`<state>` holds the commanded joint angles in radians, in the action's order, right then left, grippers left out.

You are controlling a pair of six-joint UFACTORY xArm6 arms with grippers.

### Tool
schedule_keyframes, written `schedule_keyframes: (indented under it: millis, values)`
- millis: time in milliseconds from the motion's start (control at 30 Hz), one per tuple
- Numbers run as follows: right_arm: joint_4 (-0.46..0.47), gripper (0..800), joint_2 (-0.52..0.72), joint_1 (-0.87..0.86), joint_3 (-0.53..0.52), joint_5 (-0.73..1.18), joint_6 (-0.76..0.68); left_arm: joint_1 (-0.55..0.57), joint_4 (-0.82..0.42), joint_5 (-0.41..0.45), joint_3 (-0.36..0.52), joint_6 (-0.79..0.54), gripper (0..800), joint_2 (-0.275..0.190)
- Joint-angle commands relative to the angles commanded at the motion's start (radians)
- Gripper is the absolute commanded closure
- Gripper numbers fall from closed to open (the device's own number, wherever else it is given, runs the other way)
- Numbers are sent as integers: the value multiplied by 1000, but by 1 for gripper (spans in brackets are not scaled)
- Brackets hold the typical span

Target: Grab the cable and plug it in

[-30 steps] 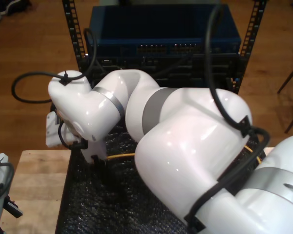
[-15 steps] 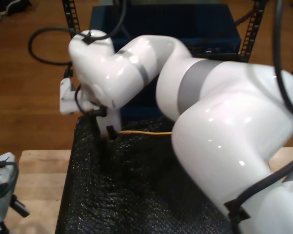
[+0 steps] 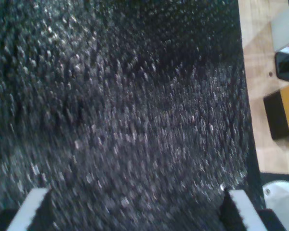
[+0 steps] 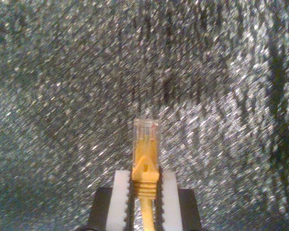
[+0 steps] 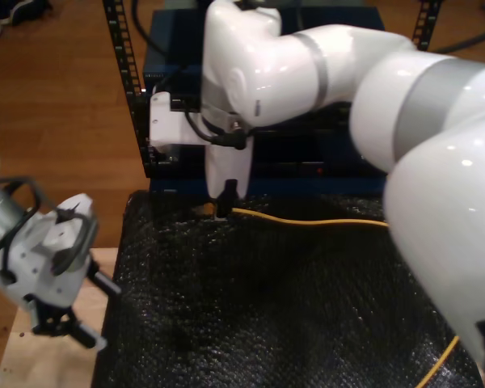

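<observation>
My second gripper (image 4: 145, 174) is shut on the yellow cable (image 4: 145, 166) just behind its clear plug (image 4: 146, 131), which sticks out past the white fingertips (image 4: 120, 190) over the black foam mat (image 4: 62, 96). In the exterior view the second gripper (image 5: 221, 212) hangs at the mat's far edge, close in front of the rack. The cable (image 5: 307, 221) trails from it toward the exterior view's right. My first gripper (image 3: 137, 202) is open wide above the mat (image 3: 135, 96), nothing between its fingertips (image 3: 36, 204). The other arm (image 5: 52, 246) stands at the exterior view's left.
A black rack (image 5: 121, 73) holding a blue device (image 5: 174, 56) stands behind the mat (image 5: 267, 315). The wooden table (image 5: 44, 364) borders the mat at the exterior view's left. A yellow-and-black box (image 3: 285, 115) lies on the wood (image 3: 260, 57) beside the mat.
The second arm has risen and swung toward the rack, carrying the cable's end to the mat's far edge. The arm at the exterior view's left has come further into view.
</observation>
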<state>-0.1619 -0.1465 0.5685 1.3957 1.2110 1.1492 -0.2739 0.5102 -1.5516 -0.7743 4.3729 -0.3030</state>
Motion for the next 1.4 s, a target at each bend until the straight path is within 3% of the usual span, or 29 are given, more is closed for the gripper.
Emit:
schedule_keyframes:
  millis: [200,333,833,1300,1400]
  values:
    - [-103,794,112,-58,-100,0,71,9,98,0,-80,0,0,98]
    - [-152,794,192,-97,-170,0,100,18,180,-2,-126,-3,0,127]
    - [-305,792,376,-212,-318,41,153,222,399,34,-155,-3,0,127]
    - [-376,791,384,-213,-333,58,150,222,482,40,-155,-55,6,120]
    - [-391,791,379,-213,-333,58,150,222,482,38,-155,-55,43,120]
